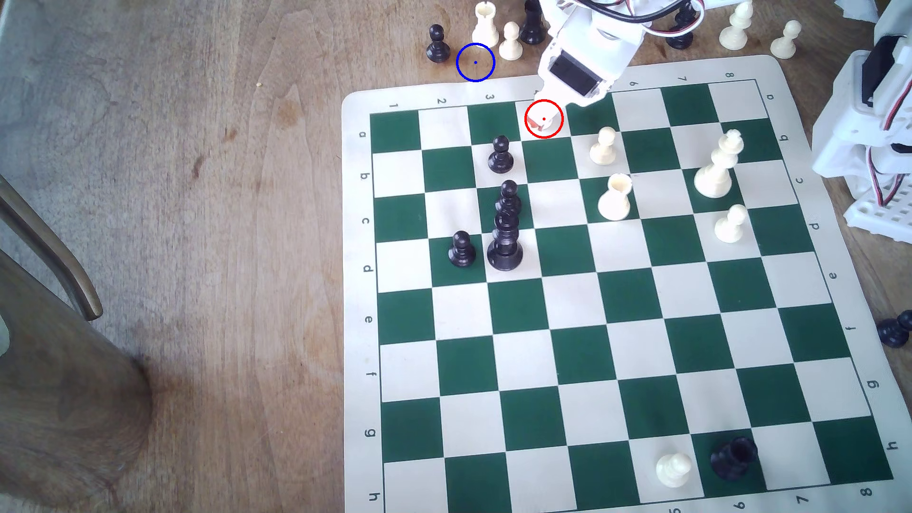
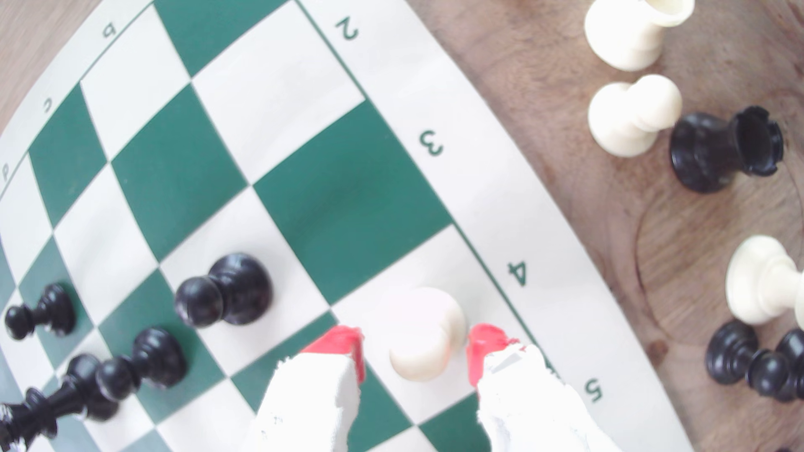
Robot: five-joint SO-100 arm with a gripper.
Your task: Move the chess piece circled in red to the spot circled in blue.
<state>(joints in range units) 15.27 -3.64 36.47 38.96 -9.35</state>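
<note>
Your end effector [image 2: 415,347] stands released astride the cream pawn [image 2: 428,332] on the board's edge square by file 4; clench off-centre and it may tip, or carry wide and clip the pieces crowding the blue-ringed spot [image 1: 475,62].

- The white arm [image 1: 587,44] reaches in from the top of the exterior view, wrist pitched steeply down, cables looping over it.
- In the wrist view the claw [image 2: 415,352] points down, jaws parted.
- Its red-tipped fingers [image 2: 337,343] stand apart either side of the pawn [image 2: 424,332], a gap visible on both sides, not clamped.
</note>
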